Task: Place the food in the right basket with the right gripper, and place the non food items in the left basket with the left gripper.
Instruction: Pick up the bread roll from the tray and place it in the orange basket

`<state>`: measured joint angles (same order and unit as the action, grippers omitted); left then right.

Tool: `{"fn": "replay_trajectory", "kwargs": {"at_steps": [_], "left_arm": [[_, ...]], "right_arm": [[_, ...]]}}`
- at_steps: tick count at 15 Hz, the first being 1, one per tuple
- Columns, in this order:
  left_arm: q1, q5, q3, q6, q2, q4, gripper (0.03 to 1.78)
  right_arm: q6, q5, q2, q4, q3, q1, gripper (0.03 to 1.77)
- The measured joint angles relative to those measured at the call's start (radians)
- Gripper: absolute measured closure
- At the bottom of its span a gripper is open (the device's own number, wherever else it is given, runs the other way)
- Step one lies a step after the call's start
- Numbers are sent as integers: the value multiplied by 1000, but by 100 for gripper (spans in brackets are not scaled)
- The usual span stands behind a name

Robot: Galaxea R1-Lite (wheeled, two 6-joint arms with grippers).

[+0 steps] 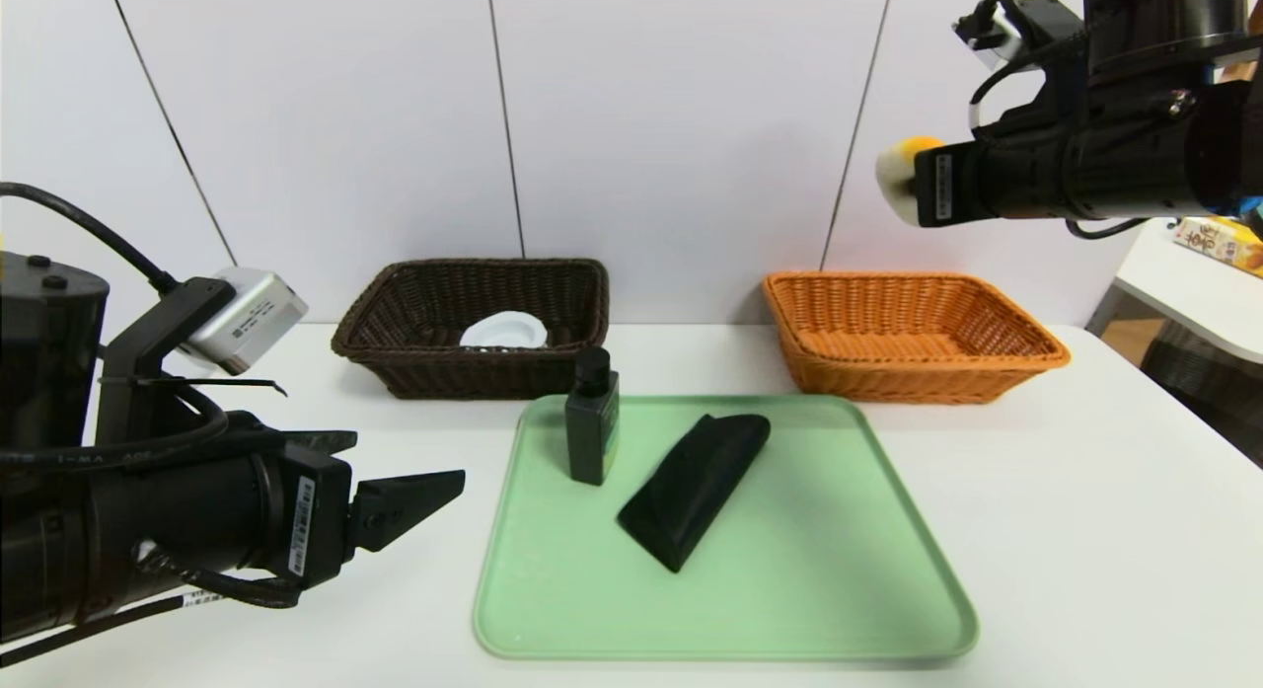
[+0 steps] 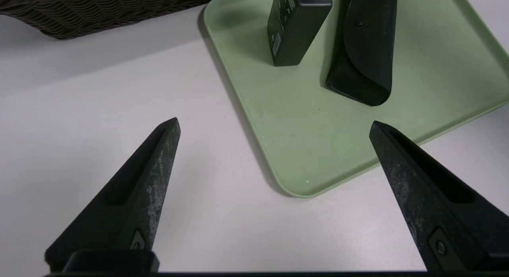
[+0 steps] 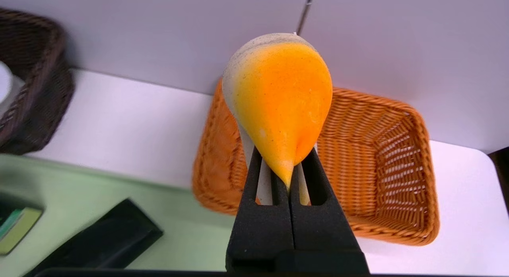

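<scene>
High at the right, my right gripper (image 1: 913, 180) is shut on the food, a small off-white bun with an orange top (image 3: 280, 98), squeezing it above the orange right basket (image 1: 908, 335). The dark brown left basket (image 1: 474, 323) holds the white round dish (image 1: 503, 331). A dark green bottle (image 1: 592, 426) stands upright on the green tray (image 1: 725, 609) beside a black glasses case (image 1: 696, 486) lying flat. My left gripper (image 2: 274, 128) is open and empty, low over the table by the tray's near left corner.
A white side table with a yellow packet (image 1: 1219, 239) stands at the far right. The white wall runs close behind both baskets. Bare tabletop lies left of the tray and to the right of it.
</scene>
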<state>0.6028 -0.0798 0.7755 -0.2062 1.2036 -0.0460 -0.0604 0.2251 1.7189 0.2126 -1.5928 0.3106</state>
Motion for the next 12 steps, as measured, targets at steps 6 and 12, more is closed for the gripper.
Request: {"fn": "replay_trajectory", "kwargs": {"at_steps": [6,12], "left_arm": [[0,-1,-1,2,1,1,12],[0,0,-6,1,0,1,12]], "right_arm": [[14,-38,176,127,-248,-136,175],[59,-50,325,315,-367,-169,175]]}}
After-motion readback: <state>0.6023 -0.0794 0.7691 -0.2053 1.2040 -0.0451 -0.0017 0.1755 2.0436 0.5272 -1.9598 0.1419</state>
